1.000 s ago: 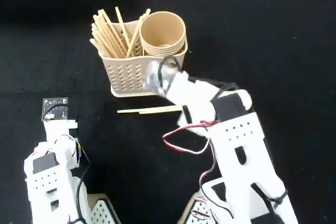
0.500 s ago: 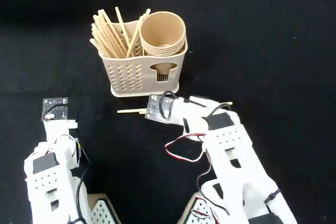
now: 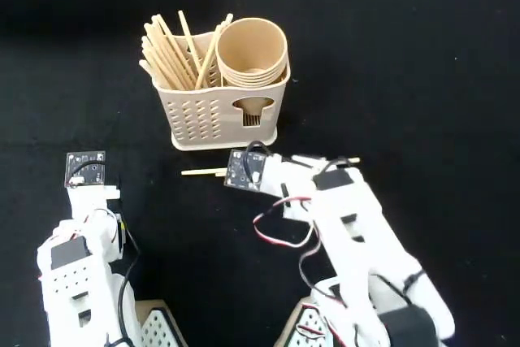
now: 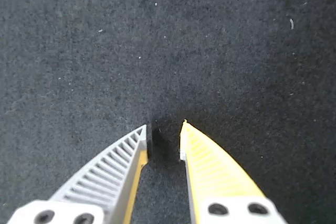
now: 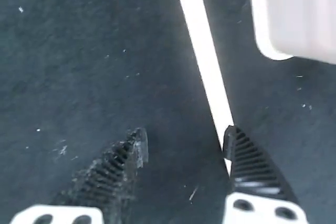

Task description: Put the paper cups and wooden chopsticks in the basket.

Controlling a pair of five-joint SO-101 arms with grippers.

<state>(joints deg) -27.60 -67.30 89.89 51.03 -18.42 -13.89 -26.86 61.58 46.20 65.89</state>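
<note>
High view: noted the basket (image 3: 213,115) upright on the black table (image 3: 422,79), with a stack of paper cups (image 3: 252,50) in 1 compartment and a bundle of wooden chopsticks (image 3: 172,54) leaning in the other. Found 2 loose chopsticks (image 3: 203,171) flat on the table just in front of the basket, passing under the right arm (image 3: 349,209) and out again at its far side. Logged the left arm (image 3: 77,258) well apart from all of it, at the near side of the table. Left wrist view: recorded the left pincer (image 4: 164,125) slightly apart over bare cloth, gripping nothing. Right wrist view: recorded the right pincer (image 5: 185,132) spread wide, low over the table, clamped on nothing. Saw the loose chopsticks (image 5: 202,56) running up to the tip of 1 finger (image 5: 247,156) rather than through the gap, with a basket corner (image 5: 294,14) just beyond. Judged the step in hand to be picking up those last sticks. Advise shifting the pincer sideways to centre the sticks between the 2 fingers, keeping the fingers square across them, lowering to touch the cloth with the tips, then closing slowly. Watch for rolling or pivoting of such thin sticks if struck by 1 finger first. Lift clear of the basket wall before tilting the sticks upright and releasing among the bundle, not into the cups.
</note>
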